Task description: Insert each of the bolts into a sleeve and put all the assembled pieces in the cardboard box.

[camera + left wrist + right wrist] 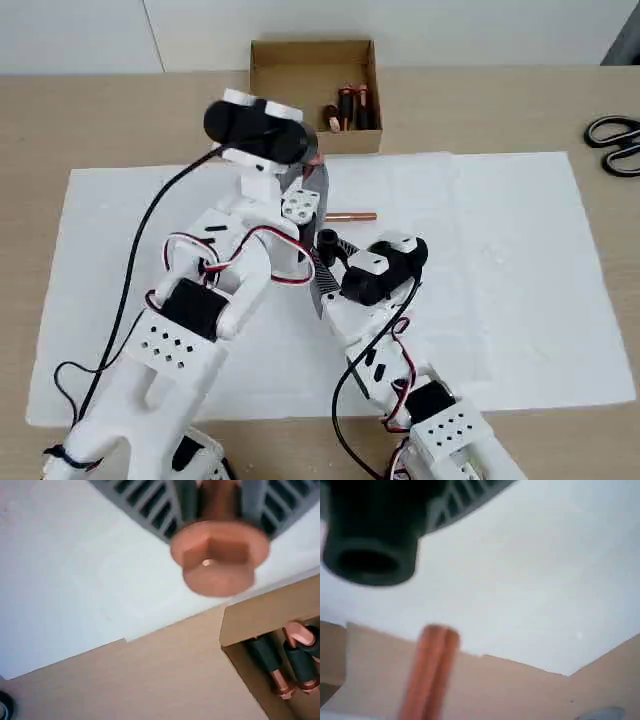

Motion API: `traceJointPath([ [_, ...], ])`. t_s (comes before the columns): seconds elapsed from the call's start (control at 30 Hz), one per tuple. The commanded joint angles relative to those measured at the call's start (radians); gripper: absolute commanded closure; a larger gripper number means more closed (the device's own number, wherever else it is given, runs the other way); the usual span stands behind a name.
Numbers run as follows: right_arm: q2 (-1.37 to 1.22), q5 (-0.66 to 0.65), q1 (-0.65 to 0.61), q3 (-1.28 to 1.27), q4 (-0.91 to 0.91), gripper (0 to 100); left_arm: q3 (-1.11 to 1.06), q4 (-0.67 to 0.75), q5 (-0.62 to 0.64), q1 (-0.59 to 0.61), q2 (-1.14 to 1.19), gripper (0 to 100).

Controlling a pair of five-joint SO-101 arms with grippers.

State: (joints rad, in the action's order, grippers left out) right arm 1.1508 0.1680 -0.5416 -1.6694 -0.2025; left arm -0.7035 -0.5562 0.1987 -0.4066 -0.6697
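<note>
Holding a copper bolt (352, 216) between closed jaws, the left gripper (320, 208) hangs just off the cardboard box (300, 72), on the side of the box that faces the arms, above the white sheet (500, 260). In the left wrist view the bolt's flanged hex head faces the camera, with grey jaws pressed to the shank on both sides. The right gripper (328, 250) sits a little farther from the box, clamped on a black sleeve (327, 240) whose open bore shows in the right wrist view. Bolt and sleeve are near each other but apart, and the bolt lies between the sleeve and the box. Inside the box, in the part nearest the held bolt, lie assembled pieces (348, 108), copper bolts in black sleeves; I cannot tell their number. A black motor (255, 128) on the left arm overlaps the box's near corner in the high view. Scissors (615, 145) lie on the bare table (120, 120), well apart from the box.
</note>
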Motion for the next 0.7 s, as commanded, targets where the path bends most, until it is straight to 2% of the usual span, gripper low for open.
traceJointPath([
  [0.0, 0.010, 0.011, -0.005, -0.011, 0.005, 99.5, -0.013, 0.044, 0.054, -0.003, -0.066, 99],
  [0.1, 0.010, 0.011, -0.005, -0.011, 0.005, 99.5, -0.024, 0.046, 0.120, -0.005, -0.084, 99],
  [0.33, 0.008, 0.011, -0.039, -0.011, 0.007, 99.5, -0.084, 0.157, 0.123, -0.048, -0.091, 99],
  [0.67, 0.015, 0.011, -0.044, -0.011, 0.033, 99.5, -0.113, 0.155, 0.120, -0.061, -0.091, 99],
])
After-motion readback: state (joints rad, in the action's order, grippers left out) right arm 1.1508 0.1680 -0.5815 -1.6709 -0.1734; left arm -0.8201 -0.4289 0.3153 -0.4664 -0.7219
